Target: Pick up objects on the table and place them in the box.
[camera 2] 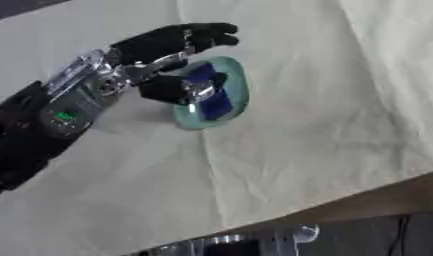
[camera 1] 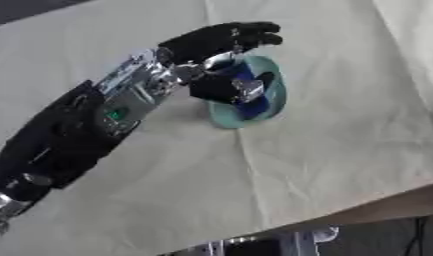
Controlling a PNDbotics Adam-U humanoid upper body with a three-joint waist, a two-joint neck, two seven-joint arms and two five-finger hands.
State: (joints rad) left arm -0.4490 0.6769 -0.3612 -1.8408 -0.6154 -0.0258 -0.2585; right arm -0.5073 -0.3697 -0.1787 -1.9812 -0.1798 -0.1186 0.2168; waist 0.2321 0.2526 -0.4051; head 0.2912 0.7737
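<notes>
The left hand (camera 1: 221,60) is over a pale green dish (camera 2: 230,95) lying on the cloth-covered bench (camera 1: 324,150). Its fingers (camera 1: 246,35) stretch out above the rim and the thumb hangs over a blue patch, not gripping. The blue block has been released in the dish; next the hand draws away, though no box is in sight.

Left hand (camera 1: 221,42) over teal dish (camera 2: 235,85), cloth-covered table (camera 1: 342,140) open all around

Light: even, soft, fairly bright across the pale cloth.
Shadow: faint grey patch just below the left hand (camera 1: 221,41).
Glare: small highlights on the silver wrist.
Focus: soft throughout, hand edges blurred.
</notes>
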